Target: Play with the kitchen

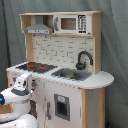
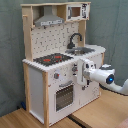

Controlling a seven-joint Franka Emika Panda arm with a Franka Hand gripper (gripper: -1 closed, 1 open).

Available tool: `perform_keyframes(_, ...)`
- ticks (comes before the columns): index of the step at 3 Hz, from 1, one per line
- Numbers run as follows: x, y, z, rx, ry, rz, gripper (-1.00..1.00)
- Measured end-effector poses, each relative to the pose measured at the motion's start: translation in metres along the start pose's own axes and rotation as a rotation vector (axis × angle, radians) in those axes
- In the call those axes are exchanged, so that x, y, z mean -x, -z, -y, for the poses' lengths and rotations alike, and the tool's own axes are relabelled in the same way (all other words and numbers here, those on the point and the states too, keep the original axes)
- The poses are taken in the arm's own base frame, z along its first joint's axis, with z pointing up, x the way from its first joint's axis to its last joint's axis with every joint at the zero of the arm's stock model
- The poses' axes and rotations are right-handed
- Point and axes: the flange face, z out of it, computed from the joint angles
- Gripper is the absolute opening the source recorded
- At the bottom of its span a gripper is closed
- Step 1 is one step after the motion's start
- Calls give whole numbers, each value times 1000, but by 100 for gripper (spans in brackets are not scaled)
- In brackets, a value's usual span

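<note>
The tool [image 2: 79, 70] sits against the kitchen [image 2: 50, 75] front at frame centre; its opening cannot be told.

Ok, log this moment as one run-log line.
phase: gripper closing | arm: at the kitchen front, beside the oven door | hob, sink: untouched | tool state: cannot tell
</note>
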Motion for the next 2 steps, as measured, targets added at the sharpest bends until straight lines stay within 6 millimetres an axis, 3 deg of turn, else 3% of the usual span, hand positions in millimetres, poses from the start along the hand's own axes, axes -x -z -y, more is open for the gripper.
perform_keyframes(2,-1,-1,-2,7,172,-1,-100)
